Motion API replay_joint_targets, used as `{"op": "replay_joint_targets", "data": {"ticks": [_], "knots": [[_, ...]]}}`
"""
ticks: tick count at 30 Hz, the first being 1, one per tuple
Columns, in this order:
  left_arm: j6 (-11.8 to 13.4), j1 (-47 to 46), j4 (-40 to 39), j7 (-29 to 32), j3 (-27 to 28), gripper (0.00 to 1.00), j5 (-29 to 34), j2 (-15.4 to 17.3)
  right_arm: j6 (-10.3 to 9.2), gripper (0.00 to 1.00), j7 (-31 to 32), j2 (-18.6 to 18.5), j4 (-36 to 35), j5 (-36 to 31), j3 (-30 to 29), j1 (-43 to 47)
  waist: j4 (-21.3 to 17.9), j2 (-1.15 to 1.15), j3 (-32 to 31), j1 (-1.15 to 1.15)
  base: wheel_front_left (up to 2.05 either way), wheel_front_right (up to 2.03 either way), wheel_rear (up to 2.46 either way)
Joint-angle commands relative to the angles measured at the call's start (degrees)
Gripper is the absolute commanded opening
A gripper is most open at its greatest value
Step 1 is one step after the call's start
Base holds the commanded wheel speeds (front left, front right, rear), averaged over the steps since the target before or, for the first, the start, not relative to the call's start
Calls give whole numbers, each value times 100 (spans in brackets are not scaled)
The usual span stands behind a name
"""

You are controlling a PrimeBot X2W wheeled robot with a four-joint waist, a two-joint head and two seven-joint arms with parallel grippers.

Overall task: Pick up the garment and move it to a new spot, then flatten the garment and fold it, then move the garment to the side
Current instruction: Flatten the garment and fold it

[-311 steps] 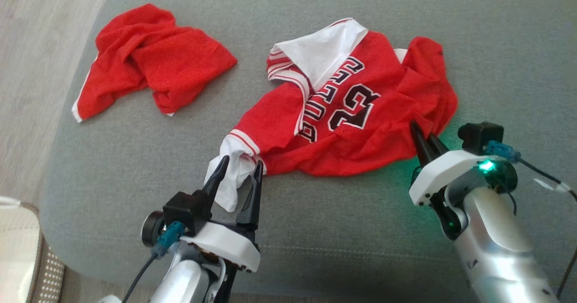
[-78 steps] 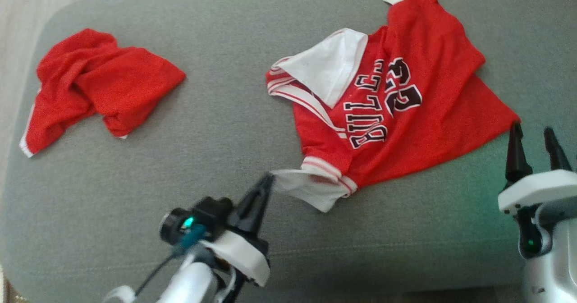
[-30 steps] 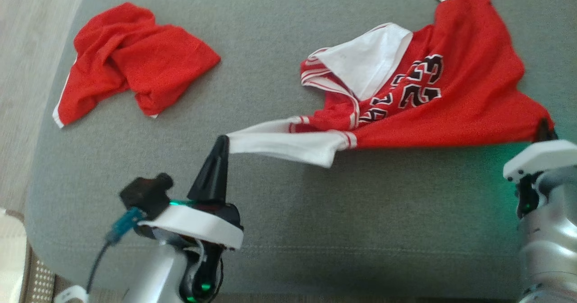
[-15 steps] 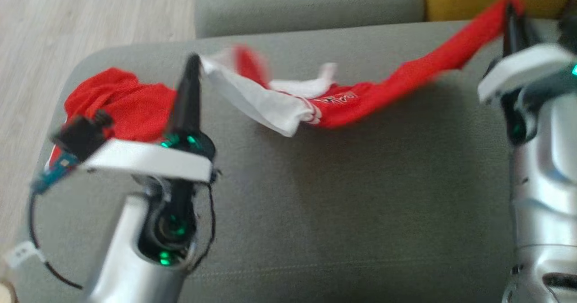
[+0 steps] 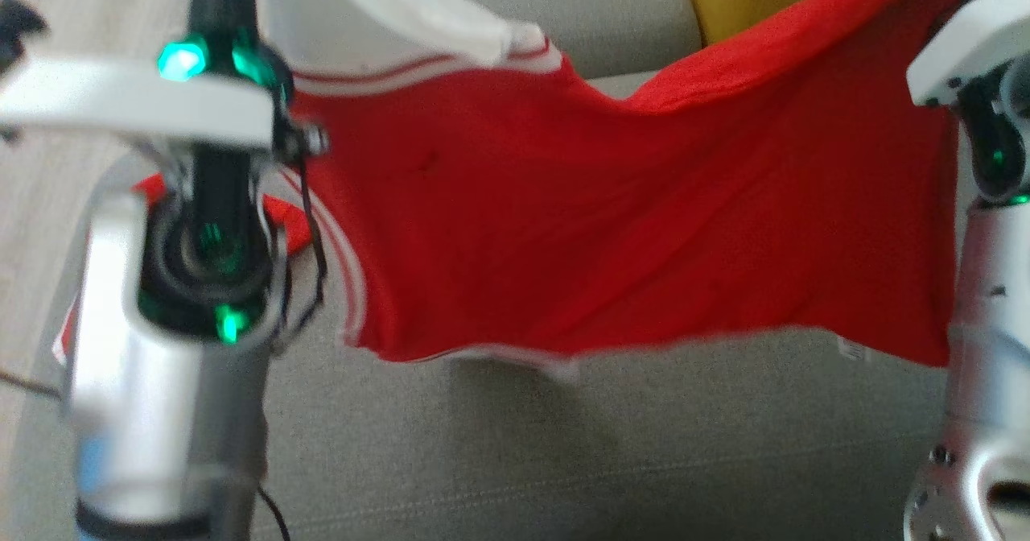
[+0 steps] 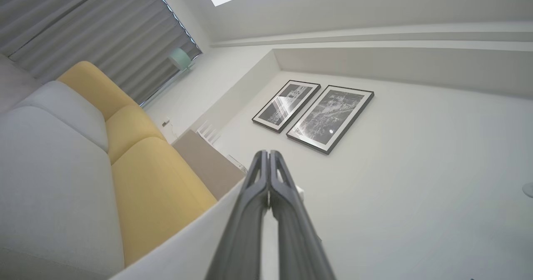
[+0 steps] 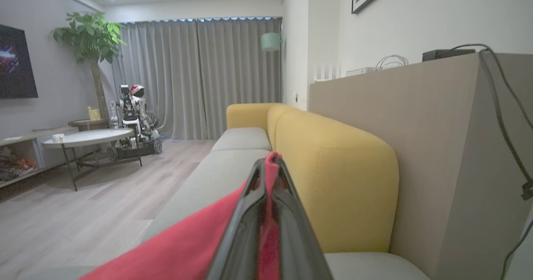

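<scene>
Up it goes: the red mesh basketball jersey with white trim hangs in the air, stretched wide between the two arms over the grey fabric sofa seat, plain red side toward the head camera.

The left gripper is clearest from its own wrist camera. Its two dark fingers are pressed flat together with a strip of the jersey's white cloth pinched between them, and they aim up at two black-framed pictures on a white wall. From the head, that arm stands at the upper left with green lights glowing, and the white-striped edge of the jersey runs off from behind it.

On the other side, the right gripper is clamped tight on a red fold. The cloth pokes out at the fingertips and falls away toward the lower left of that view. The head camera catches this gripper's white housing at the upper right, with the jersey's corner rising beside it.

The right wrist camera adds the room: a mustard-yellow sofa back, long grey curtains, a round white table and a small wheeled robot beside it. The head view has one extra, a sliver of a second red cloth lying on the seat behind the left arm.
</scene>
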Motion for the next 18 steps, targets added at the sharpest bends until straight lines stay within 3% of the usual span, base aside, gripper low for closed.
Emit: {"op": "replay_joint_targets", "data": {"ticks": [1,5,9,12,15,18], "knots": [[23,-665,60,88,267,0,59,194,-2,0,182,68,-33,-27,166,-555,-32,0,184,0,0,0,0],[40,-1357,655,244,317,0,133,369,-2,0,416,68,384,-125,99,-1034,-69,0,557,0,0,0,0],[-83,-2453,1524,343,354,0,337,668,-2,0,273,68,1038,-412,-59,-2023,-94,0,1383,0,0,0,0],[-319,-3240,2384,204,436,0,465,849,-2,0,-196,68,1710,-539,-271,-2809,-77,0,1868,0,0,0,0],[-633,-4021,3286,-158,490,0,672,1010,-2,0,-984,68,2374,-1031,-880,-3514,-38,0,2220,0,0,0,0],[-938,-4654,4014,-573,593,0,676,938,-2,0,-1901,68,2950,-1385,-1324,-4074,65,0,2387,0,0,0,0]]}}
